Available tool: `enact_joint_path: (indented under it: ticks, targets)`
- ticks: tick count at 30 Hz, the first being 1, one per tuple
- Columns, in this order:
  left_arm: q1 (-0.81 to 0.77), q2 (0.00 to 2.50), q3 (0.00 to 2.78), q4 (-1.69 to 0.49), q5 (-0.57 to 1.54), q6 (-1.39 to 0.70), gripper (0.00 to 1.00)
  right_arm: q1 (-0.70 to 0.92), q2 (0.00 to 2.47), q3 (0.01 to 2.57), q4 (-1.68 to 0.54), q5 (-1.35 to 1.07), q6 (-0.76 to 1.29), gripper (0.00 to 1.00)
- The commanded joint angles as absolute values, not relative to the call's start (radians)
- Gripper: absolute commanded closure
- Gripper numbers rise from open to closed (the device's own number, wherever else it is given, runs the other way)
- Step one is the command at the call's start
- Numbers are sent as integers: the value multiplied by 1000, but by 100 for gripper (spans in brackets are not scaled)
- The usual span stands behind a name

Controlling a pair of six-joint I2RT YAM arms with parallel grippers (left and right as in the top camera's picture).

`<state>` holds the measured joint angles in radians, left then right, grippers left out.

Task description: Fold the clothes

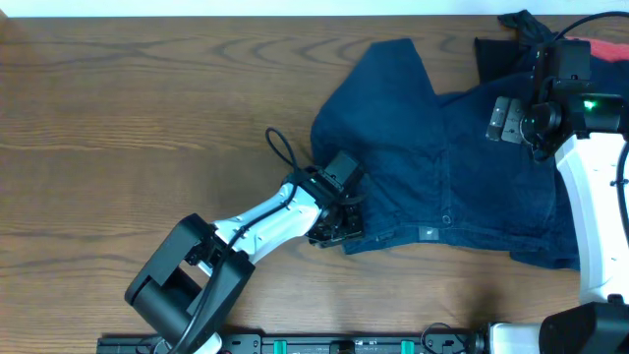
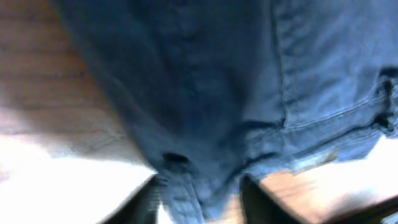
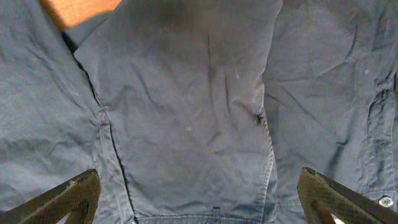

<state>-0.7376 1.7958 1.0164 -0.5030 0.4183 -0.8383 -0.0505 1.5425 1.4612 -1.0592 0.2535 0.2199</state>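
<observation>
Dark blue denim shorts lie spread on the wooden table, with one part folded up toward the far edge. My left gripper is at the shorts' near left waistband corner. In the blurred left wrist view, its fingers are still closing around a bunch of the denim. My right gripper hovers over the right part of the shorts. Its jaws are wide open and empty above flat denim with stitched seams.
A black piece and a red piece lie at the far right corner, partly behind the right arm. Bare wooden table stretches to the left. A rail runs along the near edge.
</observation>
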Motion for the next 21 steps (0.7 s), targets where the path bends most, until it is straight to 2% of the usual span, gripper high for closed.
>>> enact_joint_path:
  ticks: [1, 5, 8, 13, 17, 18, 19, 20, 21]
  targets:
    - [-740, 1813, 1031, -508, 392, -843, 94, -72, 1530, 1477, -1066, 251, 231, 1]
    - [-722, 1806, 1032, -590, 307, -788, 94, -72, 1530, 1477, -1071, 251, 231, 1]
    - [-646, 1765, 1044, -717, 174, -719, 94, -72, 1530, 1477, -1089, 254, 231, 1]
    - [-360, 1639, 1135, -837, -56, -450, 94, -72, 1530, 1477, -1101, 255, 231, 1]
    - [-109, 1599, 1259, -804, -97, -320, 94, -72, 1530, 1477, -1108, 251, 231, 1]
    - [-44, 1599, 1299, -802, -93, -311, 89, -72, 1530, 1477, -1108, 243, 231, 1]
    - [6, 1601, 1326, -802, -65, -312, 50, -72, 1530, 1477, -1109, 225, 231, 1]
    - [59, 1601, 1350, -804, 3, -312, 23, -72, 1530, 1477, -1110, 204, 231, 1]
    - [94, 1601, 1362, -812, 72, -311, 2, -72, 1530, 1477, -1111, 185, 231, 1]
